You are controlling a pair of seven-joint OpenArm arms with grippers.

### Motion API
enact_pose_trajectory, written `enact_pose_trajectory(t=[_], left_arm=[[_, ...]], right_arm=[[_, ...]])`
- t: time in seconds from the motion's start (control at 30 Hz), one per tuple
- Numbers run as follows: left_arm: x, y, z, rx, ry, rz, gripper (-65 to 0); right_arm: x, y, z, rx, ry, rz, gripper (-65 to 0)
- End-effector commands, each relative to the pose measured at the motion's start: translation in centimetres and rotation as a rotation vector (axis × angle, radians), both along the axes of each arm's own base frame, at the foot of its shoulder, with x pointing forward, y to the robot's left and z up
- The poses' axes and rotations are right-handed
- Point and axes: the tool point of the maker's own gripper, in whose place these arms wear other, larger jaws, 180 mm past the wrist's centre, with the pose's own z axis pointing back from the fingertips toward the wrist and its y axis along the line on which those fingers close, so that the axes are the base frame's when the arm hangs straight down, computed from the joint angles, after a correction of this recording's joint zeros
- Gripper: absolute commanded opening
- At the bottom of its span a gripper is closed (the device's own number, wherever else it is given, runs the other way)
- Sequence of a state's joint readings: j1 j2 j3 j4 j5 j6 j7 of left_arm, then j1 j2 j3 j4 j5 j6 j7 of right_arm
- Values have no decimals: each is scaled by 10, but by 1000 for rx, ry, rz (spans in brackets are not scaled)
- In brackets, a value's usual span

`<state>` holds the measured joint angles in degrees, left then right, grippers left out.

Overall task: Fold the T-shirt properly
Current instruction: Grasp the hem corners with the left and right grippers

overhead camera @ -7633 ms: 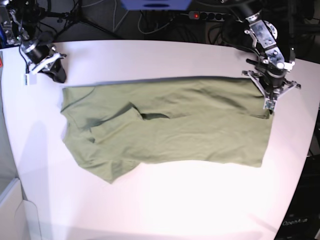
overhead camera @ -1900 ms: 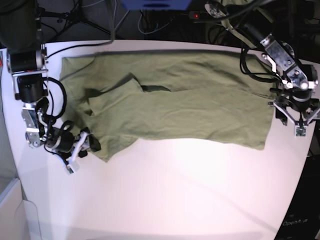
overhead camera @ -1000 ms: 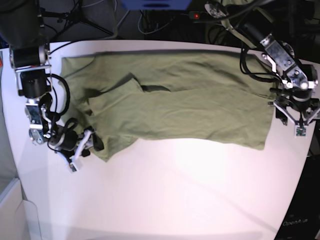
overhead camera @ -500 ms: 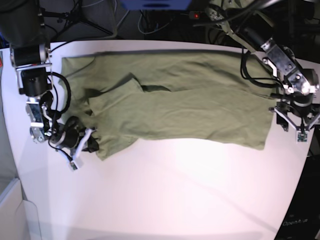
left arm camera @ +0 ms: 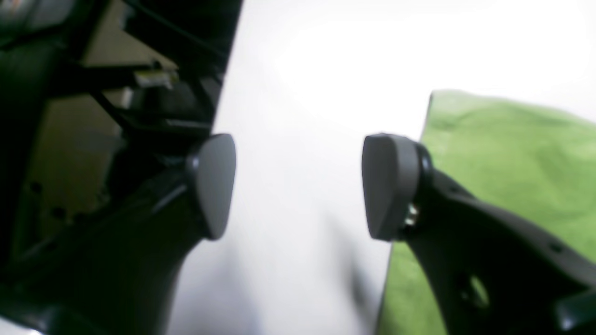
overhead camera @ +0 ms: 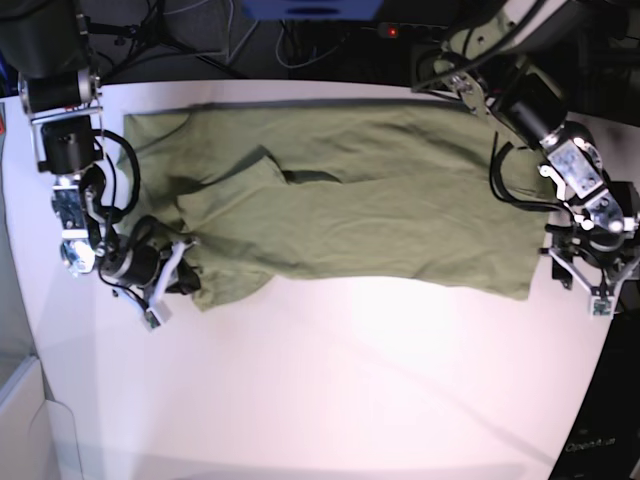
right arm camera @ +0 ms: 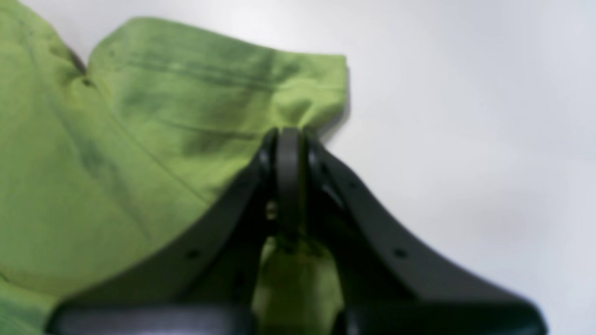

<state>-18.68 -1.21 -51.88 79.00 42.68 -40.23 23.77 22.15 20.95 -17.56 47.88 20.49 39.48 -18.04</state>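
The olive-green T-shirt (overhead camera: pixel 350 210) lies partly folded over on the white table (overhead camera: pixel 350 390), collar end at the left and hem at the right. My right gripper (overhead camera: pixel 180 281) is at the shirt's lower-left sleeve. In the right wrist view it (right arm camera: pixel 288 139) is shut on the sleeve's edge, with cloth (right arm camera: pixel 163 116) bunched at its tips. My left gripper (overhead camera: pixel 592 280) hangs just right of the hem's near corner. In the left wrist view it (left arm camera: pixel 300 186) is open and empty over bare table, and the shirt's edge (left arm camera: pixel 512 149) lies beside its right finger (left arm camera: pixel 386 186).
The table's right edge runs close under my left gripper, with dark equipment (left arm camera: pixel 93 116) beyond it. Cables and a power strip (overhead camera: pixel 400 30) lie behind the back edge. A white box (overhead camera: pixel 20 420) stands at the lower left.
My right gripper has moved down onto the sleeve and shut on its edge. My left gripper has moved down along the table's right edge, and is opening.
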Motion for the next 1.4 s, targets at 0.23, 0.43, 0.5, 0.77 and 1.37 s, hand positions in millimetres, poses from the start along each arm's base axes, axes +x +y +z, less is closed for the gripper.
enact_pose_trajectory(t=[0.23, 0.43, 0.5, 0.77, 1.37], left_arm=[[25, -22, -26, -118, 17, -46, -113], [40, -36, -33, -175, 21, -68, -113], [45, -41, -37, -195, 26, -77, -113], [54, -53, -48, -251, 48, -98, -111], [49, -70, -81, -361, 49, -135, -124]], right_arm=[[10, -6, 14, -13, -27, 5, -640], [10, -5, 13, -12, -24, 6, -640], [10, -5, 13, -12, -24, 6, -640], [9, -6, 12, -15, -20, 4, -640], [9, -7, 11, -16, -19, 3, -638]])
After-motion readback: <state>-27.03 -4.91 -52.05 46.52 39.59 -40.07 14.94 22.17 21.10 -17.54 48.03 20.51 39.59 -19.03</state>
